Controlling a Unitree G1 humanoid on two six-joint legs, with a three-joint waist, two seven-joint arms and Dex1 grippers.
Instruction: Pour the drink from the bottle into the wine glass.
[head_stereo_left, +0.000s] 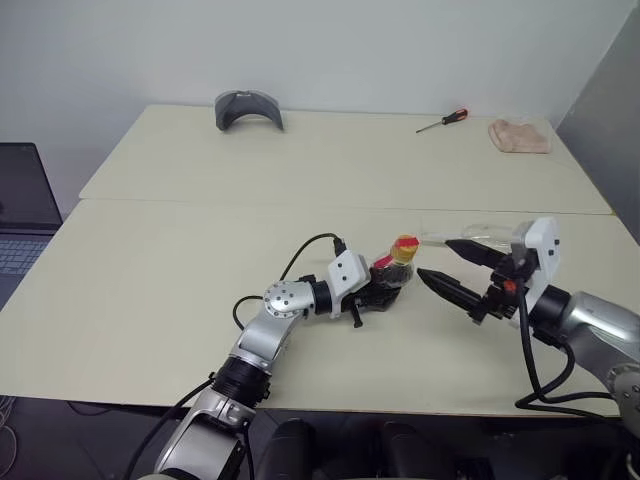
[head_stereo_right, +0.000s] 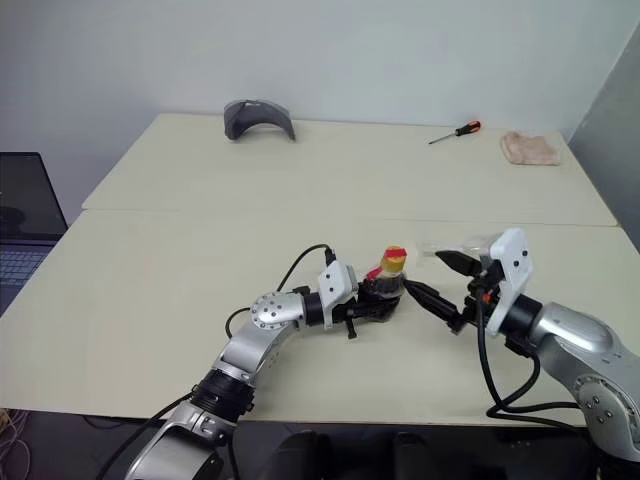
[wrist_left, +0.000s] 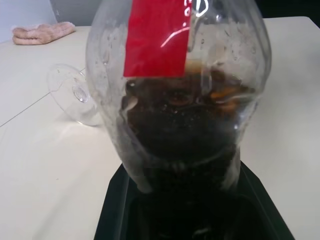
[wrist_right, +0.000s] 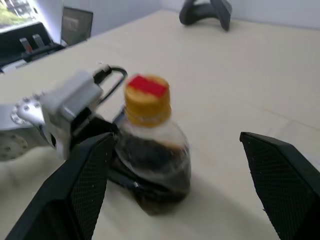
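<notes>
Grip first: my left gripper (head_stereo_left: 385, 292) reaches level toward the right, pinching the small clear plastic bottle (head_stereo_left: 397, 268) with its yellow-and-red cap upright near the table's near middle, dark brown drink (wrist_left: 185, 130) filling its lower body. My right gripper (head_stereo_left: 452, 270) points left at it, black fingers spread wide, holding nothing I can see. The clear stemmed wine glass (wrist_left: 75, 95) lies on its side just beyond on the pale cream table (head_stereo_left: 180, 270); a grey curved object (head_stereo_left: 248, 108), red-handled screwdriver (head_stereo_left: 443, 121) and crumpled beige cloth (head_stereo_left: 520, 136) sit far back.
</notes>
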